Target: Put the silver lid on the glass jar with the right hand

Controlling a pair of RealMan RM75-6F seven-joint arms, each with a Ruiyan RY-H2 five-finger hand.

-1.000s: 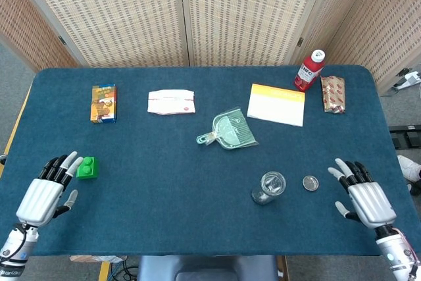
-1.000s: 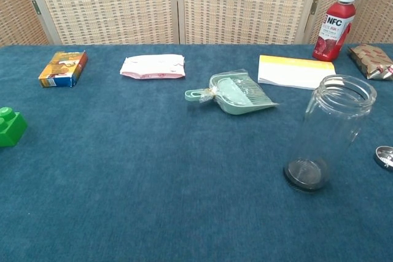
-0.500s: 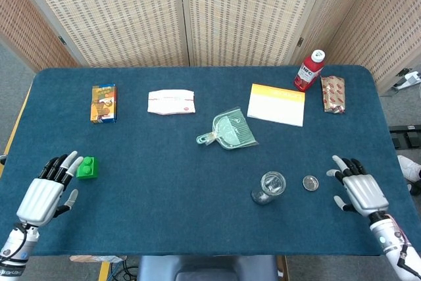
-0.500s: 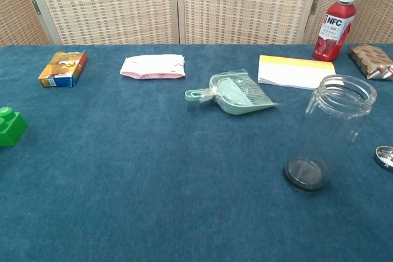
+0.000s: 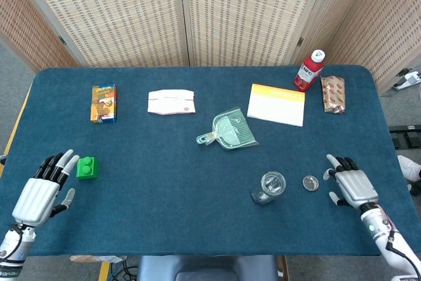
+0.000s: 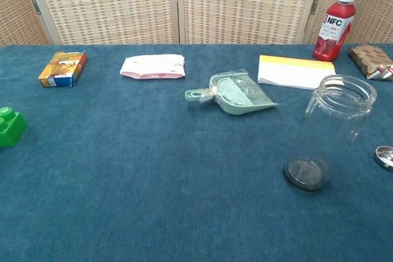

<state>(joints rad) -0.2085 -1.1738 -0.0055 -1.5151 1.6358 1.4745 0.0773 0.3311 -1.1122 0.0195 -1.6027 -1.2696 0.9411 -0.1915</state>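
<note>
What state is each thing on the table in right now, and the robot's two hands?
Jar: upright, open, empty.
Lid: flat on the table, right of the jar, untouched.
Bottle: upright, capped.
Dustpan: lying flat.
Right hand: open, beside the lid.
Left hand: open, holding nothing.

The bench [image 5: 197, 182] is covered in dark blue cloth. On it are a clear glass jar [image 6: 331, 128], a silver lid [image 5: 310, 183], a red bottle [image 6: 333, 26] with a white cap, a mint-green dustpan [image 6: 236, 94], a green block [image 5: 86, 168], a white pad [image 5: 277, 105] edged in orange, a white-and-pink packet [image 6: 153, 66], and an orange box [image 5: 104, 103]. Each robot hand is silver with black fingers.
</note>
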